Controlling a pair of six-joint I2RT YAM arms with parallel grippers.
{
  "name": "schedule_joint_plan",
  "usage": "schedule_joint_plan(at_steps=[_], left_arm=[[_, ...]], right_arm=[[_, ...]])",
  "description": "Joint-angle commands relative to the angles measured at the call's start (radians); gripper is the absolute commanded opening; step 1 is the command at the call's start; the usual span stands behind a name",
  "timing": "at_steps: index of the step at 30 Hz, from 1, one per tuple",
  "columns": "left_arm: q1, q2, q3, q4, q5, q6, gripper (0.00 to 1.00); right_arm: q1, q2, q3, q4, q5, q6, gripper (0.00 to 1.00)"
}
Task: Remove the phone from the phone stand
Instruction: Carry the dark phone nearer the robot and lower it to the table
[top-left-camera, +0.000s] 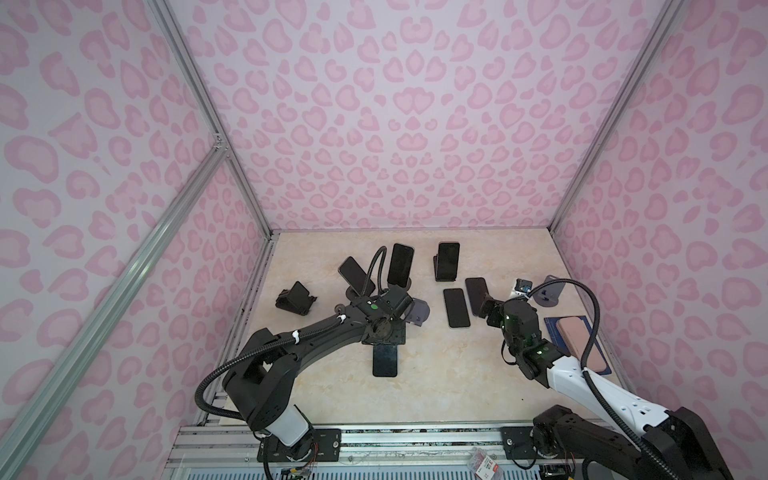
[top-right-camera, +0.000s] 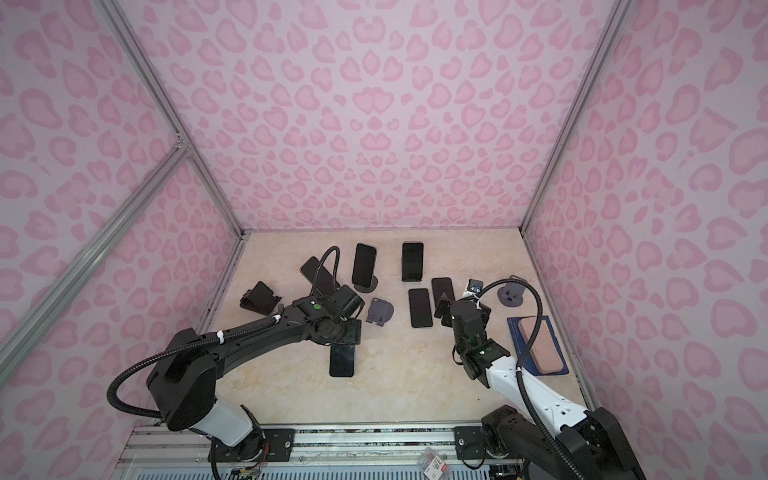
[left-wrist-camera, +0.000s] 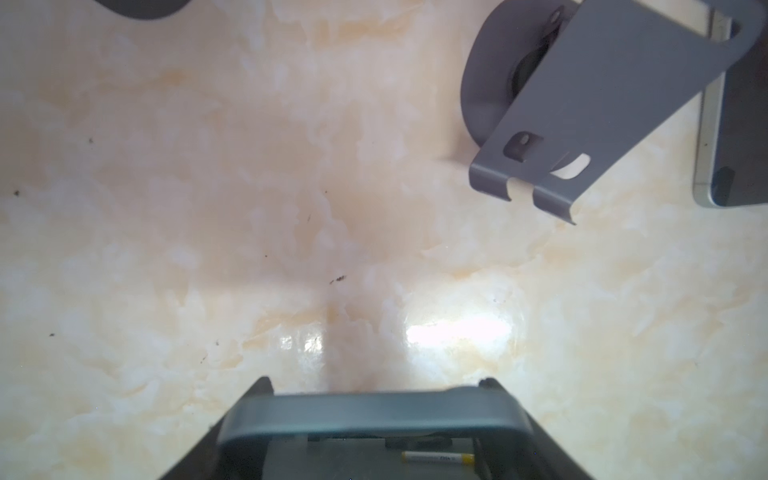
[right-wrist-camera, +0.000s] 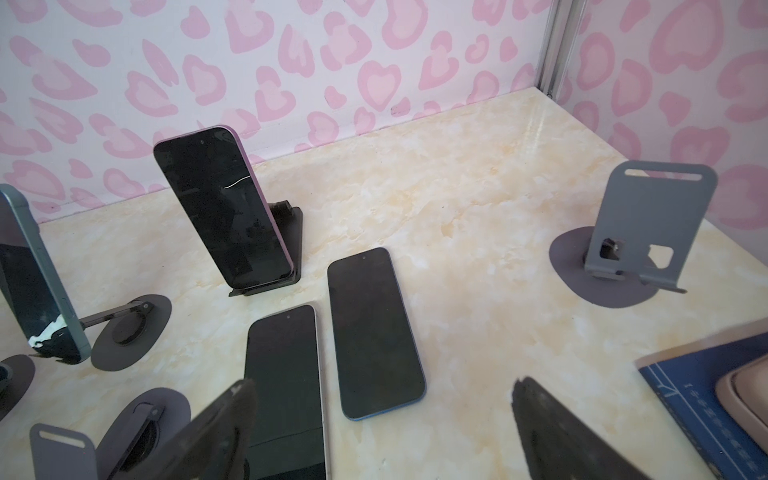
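My left gripper (top-left-camera: 384, 338) is shut on a dark phone (top-left-camera: 384, 361), which it holds by its long edges above the tabletop. In the left wrist view the phone's grey-blue rim (left-wrist-camera: 374, 409) spans the gap between the two fingers. Just beyond it, an empty grey phone stand (top-left-camera: 417, 311) sits on the table; the left wrist view shows the stand (left-wrist-camera: 602, 104) with nothing on it. My right gripper (top-left-camera: 487, 308) is open and hovers low over two phones lying flat (top-left-camera: 456, 307), holding nothing, as the right wrist view of the gripper (right-wrist-camera: 382, 386) shows.
Three more phones lean on stands at the back (top-left-camera: 400, 264) (top-left-camera: 448, 261) (top-left-camera: 355, 274). An empty black stand (top-left-camera: 295, 299) stands at the left and an empty grey one (top-left-camera: 548, 291) at the right. A blue mat (top-left-camera: 555, 328) with a pink case lies by the right wall.
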Motion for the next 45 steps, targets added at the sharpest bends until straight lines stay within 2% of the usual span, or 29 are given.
schedule_joint_plan(at_steps=[1, 18, 22, 27, 35, 45], left_arm=[[-0.001, 0.010, -0.012, 0.005, 0.026, -0.061, 0.65], [-0.014, 0.119, -0.031, 0.021, 0.065, -0.005, 0.63], [-0.015, 0.134, -0.035, 0.003, 0.046, 0.004, 0.63], [-0.018, 0.145, -0.057, 0.008, 0.027, -0.013, 0.64], [-0.019, 0.164, -0.064, 0.004, 0.011, -0.029, 0.71], [-0.020, 0.210, -0.063, 0.041, 0.064, -0.108, 0.74]], right_arm=[[0.002, -0.007, -0.004, 0.005, 0.008, 0.006, 0.98], [0.003, -0.012, -0.006, 0.008, 0.004, 0.008, 0.98], [0.003, -0.007, -0.004, 0.008, 0.001, 0.009, 0.98], [0.006, -0.001, -0.004, 0.012, 0.000, 0.009, 0.98], [0.008, 0.001, -0.003, 0.008, 0.001, 0.007, 0.98], [0.008, -0.029, -0.009, -0.003, 0.007, 0.008, 0.98]])
